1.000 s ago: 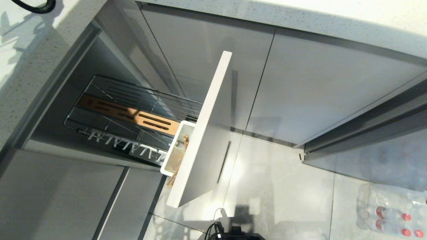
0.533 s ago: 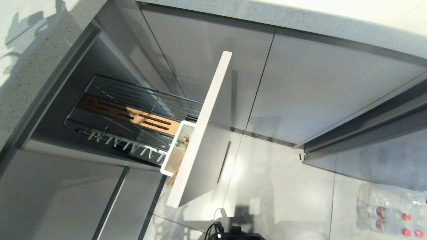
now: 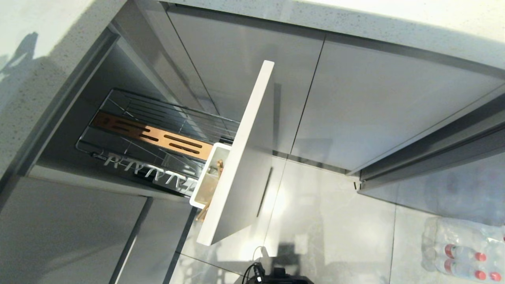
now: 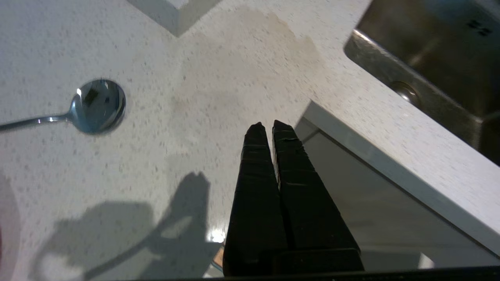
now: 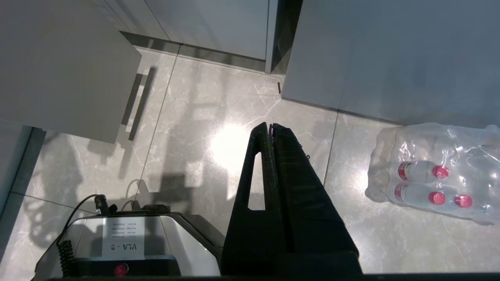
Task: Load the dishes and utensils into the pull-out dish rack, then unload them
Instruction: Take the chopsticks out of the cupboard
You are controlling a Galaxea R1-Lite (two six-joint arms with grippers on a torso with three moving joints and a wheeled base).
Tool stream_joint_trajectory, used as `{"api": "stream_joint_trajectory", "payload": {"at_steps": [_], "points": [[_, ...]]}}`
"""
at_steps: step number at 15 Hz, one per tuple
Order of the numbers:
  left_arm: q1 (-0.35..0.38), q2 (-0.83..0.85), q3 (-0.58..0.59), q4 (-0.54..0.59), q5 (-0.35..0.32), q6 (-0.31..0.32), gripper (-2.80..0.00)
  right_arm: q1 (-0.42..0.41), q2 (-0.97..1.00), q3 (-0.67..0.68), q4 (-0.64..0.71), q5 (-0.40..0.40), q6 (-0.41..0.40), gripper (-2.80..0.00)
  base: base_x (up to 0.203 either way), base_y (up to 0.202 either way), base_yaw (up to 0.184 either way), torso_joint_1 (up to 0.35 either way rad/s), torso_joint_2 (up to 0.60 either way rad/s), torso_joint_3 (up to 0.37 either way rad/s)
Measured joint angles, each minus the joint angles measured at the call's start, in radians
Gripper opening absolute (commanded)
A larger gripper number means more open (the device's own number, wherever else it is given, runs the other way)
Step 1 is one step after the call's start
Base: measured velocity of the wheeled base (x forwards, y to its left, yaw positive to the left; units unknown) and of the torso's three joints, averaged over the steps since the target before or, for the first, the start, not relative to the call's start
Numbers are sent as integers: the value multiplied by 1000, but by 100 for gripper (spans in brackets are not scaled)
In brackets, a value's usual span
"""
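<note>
Fingers (image 4: 269, 127) pressed together near one spoon (image 4: 95, 105).

A: What is the countertop (image 4: 218, 70) looking like?

B: It is showing as pale speckled stone, fairly matt. The spoon (image 4: 97, 105) lying on it is gleaming as polished metal, mirroring the room. The sink (image 4: 437, 58) is looking like brushed steel.

A: And the dish rack (image 3: 158, 130)?

B: Its wires are shining like chrome, the slotted strip (image 3: 154, 136) is reading as warm wood, and the utensil cup (image 3: 203, 185) is looking like smooth white plastic. The floor tiles (image 5: 242, 117) are glaring glossy, and clear crinkled plastic film is wrapping the bottles (image 5: 433, 175).
</note>
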Motion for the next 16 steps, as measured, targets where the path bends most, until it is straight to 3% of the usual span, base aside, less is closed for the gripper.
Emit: {"api": "stream_joint_trajectory", "payload": {"at_steps": [3,7,13,15,16], "points": [[42,-118,82,126,-191,-92,-280,0,0,0,0,0,0,-280,0,0,0,0,0,0],[96,-223,173,322,-570,-189,-280,0,0,0,0,0,0,-280,0,0,0,0,0,0],[279,-277,283,511,-1146,-196,-280,0,0,0,0,0,0,-280,0,0,0,0,0,0],[309,-268,288,595,-1252,-193,-280,0,0,0,0,0,0,-280,0,0,0,0,0,0],[316,-259,289,625,-1270,-194,-280,0,0,0,0,0,0,-280,0,0,0,0,0,0]]}}
